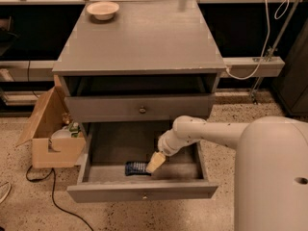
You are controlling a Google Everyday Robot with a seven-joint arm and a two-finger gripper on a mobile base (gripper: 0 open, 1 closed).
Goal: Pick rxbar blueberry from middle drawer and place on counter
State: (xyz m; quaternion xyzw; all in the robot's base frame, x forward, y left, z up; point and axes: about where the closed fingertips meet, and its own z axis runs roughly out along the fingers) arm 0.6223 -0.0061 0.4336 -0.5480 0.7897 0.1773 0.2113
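1. While the middle drawer (pixel 142 191) stands pulled out at the foot of a grey cabinet, the robot's white arm (pixel 211 131) reaches into it from the right.
2. The drawer is wide and shallow with a plain grey floor and low sides. A tiny pale knob (pixel 144 195) sits at the centre of its front.
3. The rxbar blueberry (pixel 135 168), a small flat bar in a dark navy wrapper, lies flat on the drawer floor. It is close to the front wall and a little left of centre.
4. The gripper (pixel 155 161), pale cream in colour, points down and to the left inside the drawer. Its tip is at the right end of the bar. Whether it touches the bar cannot be told, but it is open.
5. Above the open drawer is a closed drawer front (pixel 139 109) with a brass knob (pixel 142 110), and above that a dark open recess.
6. The counter (pixel 144 37), a broad matte grey top with pale worn edges, carries a cream bowl (pixel 103 9) at its far left corner.
7. On the speckled floor to the left of the cabinet sits an open cardboard box (pixel 50 141), with a dark cable (pixel 53 201) trailing in front of it.
8. The robot's large white body (pixel 272 172) fills the lower right corner.
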